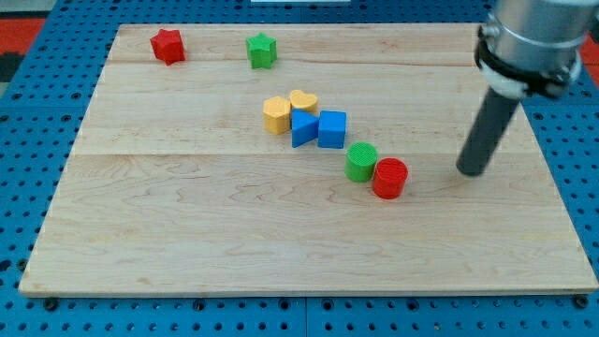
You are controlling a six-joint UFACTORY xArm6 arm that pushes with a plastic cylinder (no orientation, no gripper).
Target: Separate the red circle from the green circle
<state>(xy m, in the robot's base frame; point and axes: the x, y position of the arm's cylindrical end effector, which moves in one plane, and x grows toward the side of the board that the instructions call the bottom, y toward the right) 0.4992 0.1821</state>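
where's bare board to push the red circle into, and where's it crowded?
Free: the whole strip along the view's bottom, below the red circle, and the view's left half below the red star. Also the gap between the red circle and my tip. Crowded: the diagonal chain from the yellow blocks through the blue blocks to the green circle, which touches the red circle.

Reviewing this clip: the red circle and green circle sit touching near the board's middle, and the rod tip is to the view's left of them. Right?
Not quite. The camera view shows my tip to the view's right of the pair, not the left. The red circle and green circle do sit touching near the board's middle.
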